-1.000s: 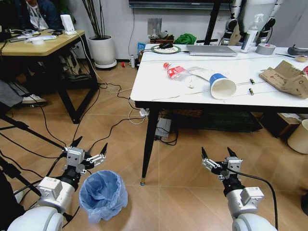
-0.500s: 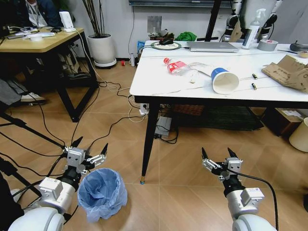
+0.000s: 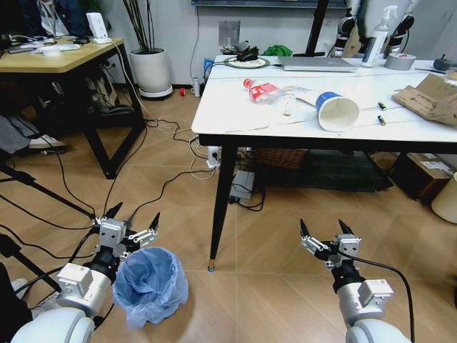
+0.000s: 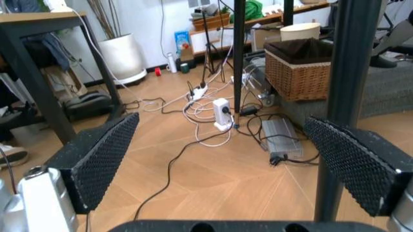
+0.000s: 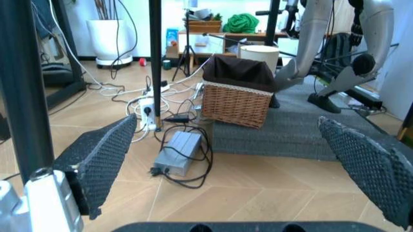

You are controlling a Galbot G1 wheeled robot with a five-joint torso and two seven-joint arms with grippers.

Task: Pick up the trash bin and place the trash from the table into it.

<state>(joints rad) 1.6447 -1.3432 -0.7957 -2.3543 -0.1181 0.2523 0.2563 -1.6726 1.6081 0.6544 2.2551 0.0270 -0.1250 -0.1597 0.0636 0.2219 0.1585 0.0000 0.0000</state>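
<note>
my left gripper (image 3: 133,223) hangs low over the wooden floor (image 3: 271,271) with its fingers spread wide, just beside the rim of the trash bin (image 3: 151,284), which stands on the floor to the left of the table's near black leg (image 3: 220,207). my right gripper (image 3: 325,236) is held low at the other side, fingers also spread, holding nothing. up on the table (image 3: 235,114) lies the trash: a crushed bottle with a red label (image 3: 260,91), a blue-and-white paper cup (image 3: 334,110) on its side just beside it, and torn brown cardboard (image 3: 432,100) towards the right edge. in my right wrist view a wicker basket (image 5: 237,96) sits under the table
</note>
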